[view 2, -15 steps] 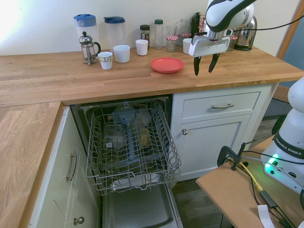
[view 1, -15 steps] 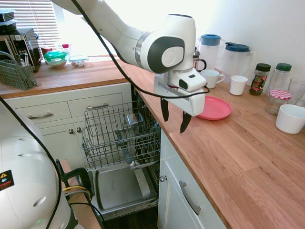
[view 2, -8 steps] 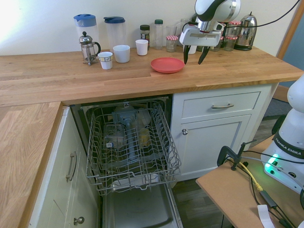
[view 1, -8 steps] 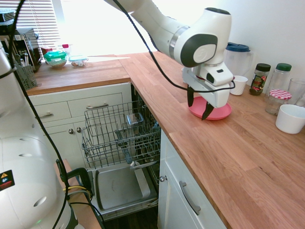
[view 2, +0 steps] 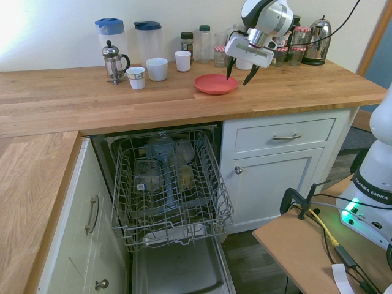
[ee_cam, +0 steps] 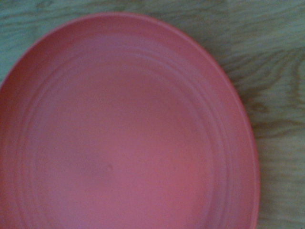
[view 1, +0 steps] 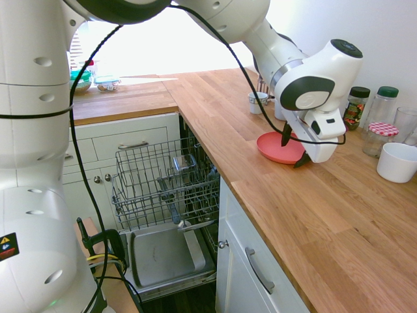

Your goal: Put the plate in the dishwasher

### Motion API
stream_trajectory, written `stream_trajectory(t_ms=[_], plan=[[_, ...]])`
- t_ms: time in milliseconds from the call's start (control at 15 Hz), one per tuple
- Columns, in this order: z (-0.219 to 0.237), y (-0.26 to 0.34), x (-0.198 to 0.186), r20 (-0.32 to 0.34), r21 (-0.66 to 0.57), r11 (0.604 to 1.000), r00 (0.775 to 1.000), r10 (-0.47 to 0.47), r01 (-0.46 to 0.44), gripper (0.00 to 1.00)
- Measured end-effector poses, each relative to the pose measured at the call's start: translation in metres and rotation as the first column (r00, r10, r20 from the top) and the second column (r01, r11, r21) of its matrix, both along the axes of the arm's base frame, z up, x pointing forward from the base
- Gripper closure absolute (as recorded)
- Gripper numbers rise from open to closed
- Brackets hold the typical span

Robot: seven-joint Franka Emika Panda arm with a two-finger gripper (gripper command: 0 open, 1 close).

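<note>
The coral-red plate lies flat on the wooden counter and fills most of the wrist view. My gripper hangs tilted just above the plate's right-hand edge, jaws open, nothing between the fingers. One dark finger hangs over the plate and the other sits at its rim. Below the counter the dishwasher stands open, its grey wire rack pulled out and partly loaded, the door panel lowered.
Behind the plate stand mugs, a French press, two pitchers, jars and a kettle. A white bowl sits on the counter near the gripper. White cabinet drawers flank the dishwasher.
The arm has swung from above the counter's front edge back toward the wall and down, bringing the open gripper onto the plate's edge. The plate has not moved.
</note>
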State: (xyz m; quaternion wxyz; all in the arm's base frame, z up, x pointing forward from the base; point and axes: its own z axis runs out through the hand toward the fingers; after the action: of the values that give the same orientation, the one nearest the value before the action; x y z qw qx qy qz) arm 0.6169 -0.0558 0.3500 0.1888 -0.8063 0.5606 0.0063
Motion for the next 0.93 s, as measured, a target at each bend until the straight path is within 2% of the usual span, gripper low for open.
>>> stream_trajectory(t_ms=[67,133,467,933], plan=[[-0.004,-0.003,0.005,0.004,0.011,1.0,1.0,-0.005,0.005,0.0],[-0.006,-0.006,0.009,0.007,0.019,1.0,1.0,-0.009,0.009,1.0],[-0.006,-0.011,0.022,0.027,0.043,0.999,1.0,-0.002,0.001,1.0],[-0.009,-0.015,0.023,0.02,0.057,0.998,1.0,0.015,-0.016,1.0]])
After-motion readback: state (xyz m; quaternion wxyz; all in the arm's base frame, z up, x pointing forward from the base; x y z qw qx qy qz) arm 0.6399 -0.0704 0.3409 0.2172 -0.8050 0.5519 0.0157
